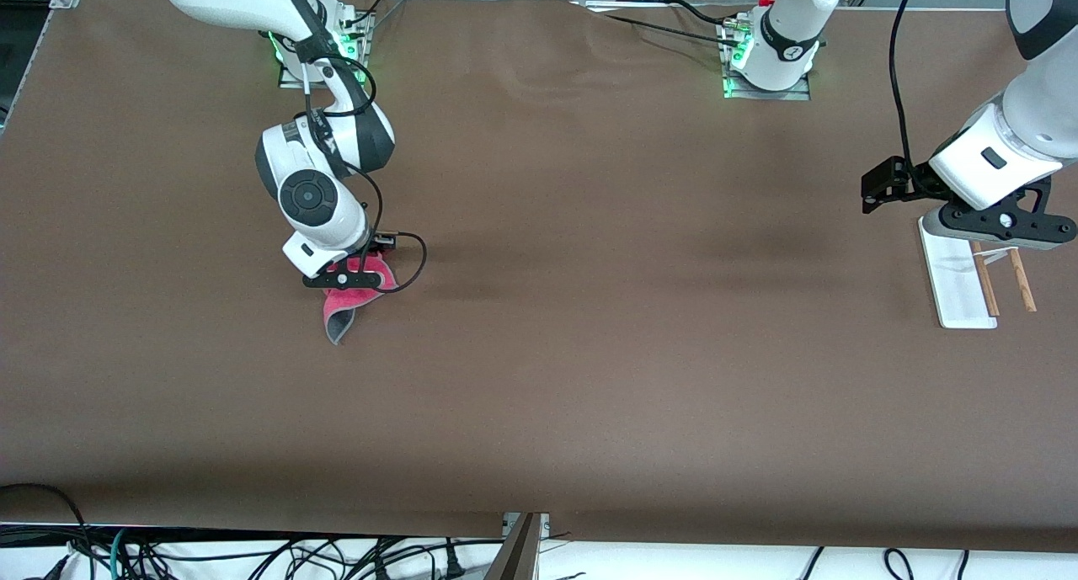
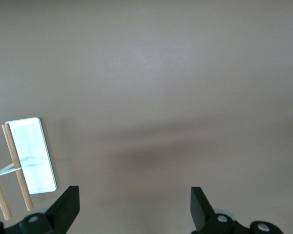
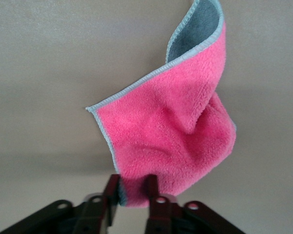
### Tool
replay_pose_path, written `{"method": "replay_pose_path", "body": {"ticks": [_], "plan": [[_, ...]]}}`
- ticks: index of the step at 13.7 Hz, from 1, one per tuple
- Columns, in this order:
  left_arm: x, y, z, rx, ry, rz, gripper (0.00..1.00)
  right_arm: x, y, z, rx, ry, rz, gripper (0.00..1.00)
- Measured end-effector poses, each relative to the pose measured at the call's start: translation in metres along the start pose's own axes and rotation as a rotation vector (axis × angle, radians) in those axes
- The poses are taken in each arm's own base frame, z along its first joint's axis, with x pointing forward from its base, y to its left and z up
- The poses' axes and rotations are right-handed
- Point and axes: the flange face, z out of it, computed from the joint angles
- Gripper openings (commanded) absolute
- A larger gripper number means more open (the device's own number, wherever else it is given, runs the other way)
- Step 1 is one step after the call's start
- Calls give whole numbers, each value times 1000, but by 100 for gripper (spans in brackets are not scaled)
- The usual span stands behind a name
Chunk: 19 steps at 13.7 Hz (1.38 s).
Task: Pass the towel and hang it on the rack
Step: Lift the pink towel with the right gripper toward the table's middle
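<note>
My right gripper (image 1: 347,280) is closing on one edge of the pink towel (image 1: 344,306) over the table near the right arm's end. The towel is folded, its grey underside showing at the free corner, clear in the right wrist view (image 3: 176,136), between the fingers (image 3: 151,187). My left gripper (image 1: 1006,226) is open and empty, up over the rack (image 1: 977,281) at the left arm's end. The rack has a white base and two wooden rods. It also shows in the left wrist view (image 2: 24,161), off to the side of the open jaws.
Brown table cover (image 1: 589,311) spreads between the two arms. Both arm bases stand at the table's back edge. Cables lie below the front edge.
</note>
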Motion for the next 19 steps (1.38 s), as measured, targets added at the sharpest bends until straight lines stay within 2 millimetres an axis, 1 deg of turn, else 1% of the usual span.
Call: {"method": "replay_pose_path", "body": {"ticks": [5,7,9,10,11,13,15,17,19], "plan": [[0,2,0,0,0,3,100,0,1,-1,-3,-4,-7,0],[0,2,0,0,0,3,100,4,3,-11,3,13,-18,0],[0,2,0,0,0,3,100,8,4,-32,3,20,-18,0],[0,2,0,0,0,3,100,10,4,-46,-2,9,-15,0],[0,2,0,0,0,3,100,13,4,-66,-2,-7,-9,0],[0,2,0,0,0,3,100,17,0,-113,35,-46,14,0],[0,2,0,0,-3,3,100,17,-5,-160,103,-79,28,0],[-1,1,1,0,-10,1,100,13,-12,-195,187,-121,43,0],[-2,-1,2,0,-19,-2,100,8,-22,-222,290,-164,91,0]]}}
